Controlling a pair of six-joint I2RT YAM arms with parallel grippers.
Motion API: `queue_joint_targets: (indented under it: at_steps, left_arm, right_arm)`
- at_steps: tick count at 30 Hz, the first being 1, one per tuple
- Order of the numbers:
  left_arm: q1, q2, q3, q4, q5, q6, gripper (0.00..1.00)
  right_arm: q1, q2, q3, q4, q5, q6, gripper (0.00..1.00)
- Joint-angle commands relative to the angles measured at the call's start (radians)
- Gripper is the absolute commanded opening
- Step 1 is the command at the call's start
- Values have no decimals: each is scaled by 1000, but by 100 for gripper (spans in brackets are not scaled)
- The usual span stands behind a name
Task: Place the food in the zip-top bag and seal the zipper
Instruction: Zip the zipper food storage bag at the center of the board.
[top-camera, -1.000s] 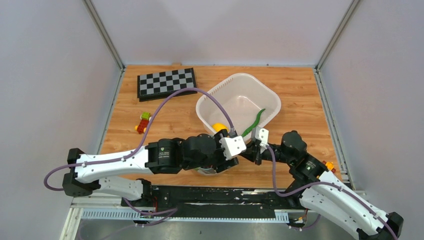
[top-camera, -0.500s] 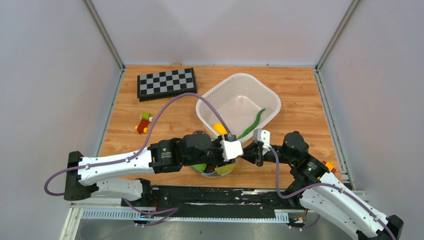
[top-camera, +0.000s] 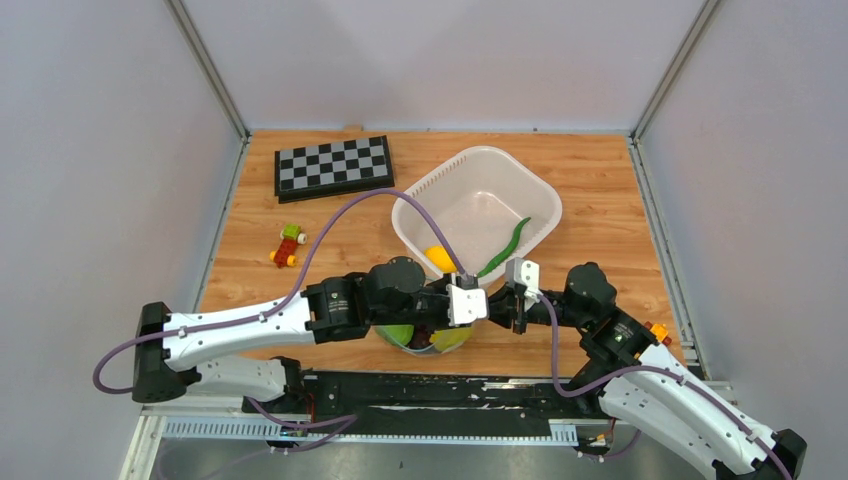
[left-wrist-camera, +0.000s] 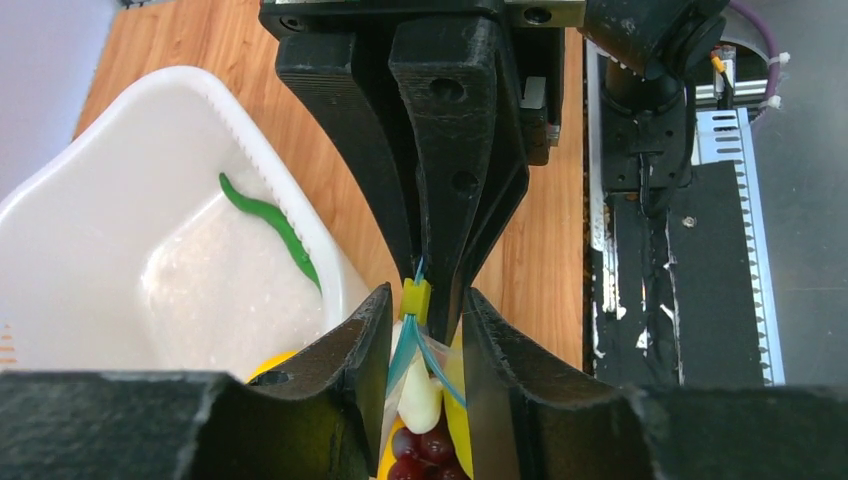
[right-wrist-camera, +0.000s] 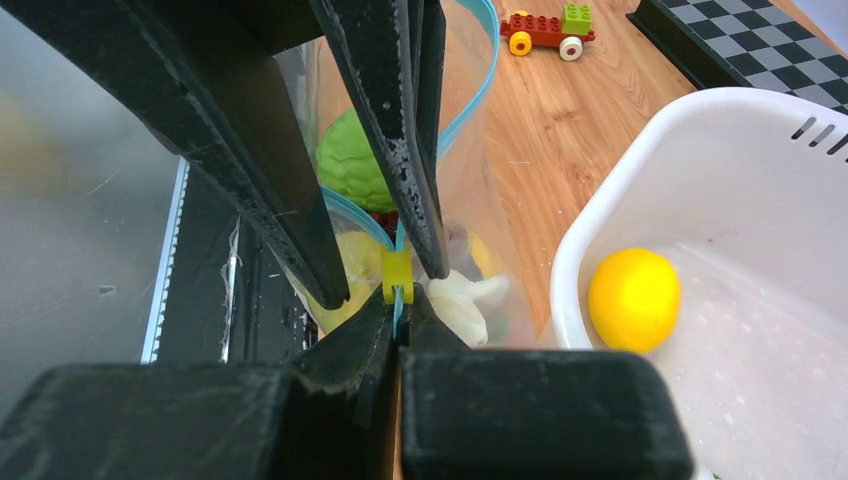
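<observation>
The clear zip-top bag (top-camera: 432, 340) hangs between both grippers at the table's near edge. It holds a green fruit (right-wrist-camera: 352, 160), purple grapes (left-wrist-camera: 420, 455), a pale piece (left-wrist-camera: 420, 395) and yellow fruit. Its teal zipper (left-wrist-camera: 405, 345) is spread apart behind a yellow slider (left-wrist-camera: 415, 298). My right gripper (right-wrist-camera: 400, 300) is shut on the zipper's end just past the slider. My left gripper (left-wrist-camera: 427, 300) is open, its jaws straddling the zipper beside the slider. A yellow lemon (top-camera: 437, 257) and a green chili (top-camera: 506, 246) lie in the white basket (top-camera: 480, 165).
The white basket stands just beyond the bag, close to both grippers. A chessboard (top-camera: 333, 165) lies at the back left. A red-yellow-green toy block car (top-camera: 287, 245) sits on the left of the wooden table. A black rail runs along the near edge.
My left arm has shifted only slightly, and the bag's green and yellow contents show beneath it. The two grippers sit closer together. The right arm has barely moved.
</observation>
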Motion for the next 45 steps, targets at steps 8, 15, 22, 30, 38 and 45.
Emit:
queue_joint_targets:
  at_steps: [8, 15, 22, 30, 38, 45]
  left_arm:
    - [4, 22, 44, -13, -8, 17, 21]
    - [4, 17, 60, -81, -42, -11, 9]
    - [4, -53, 27, -93, -122, -48, 7]
    - [4, -142, -14, -148, -216, -101, 6]
    - [5, -247, -84, -113, -287, -124, 5]
    - [5, -189, -53, -86, -219, -150, 3]
  right_arm:
    - [-4, -18, 3, 49, -14, -10, 0]
    - [-7, -42, -9, 50, 52, -13, 0]
    - [-8, -43, -9, 50, 69, -16, 0]
    - [-10, -62, -17, 48, 106, -15, 0]
    - [-9, -41, -12, 47, 81, -18, 0]
    - [-9, 19, 36, 115, -97, 76, 26]
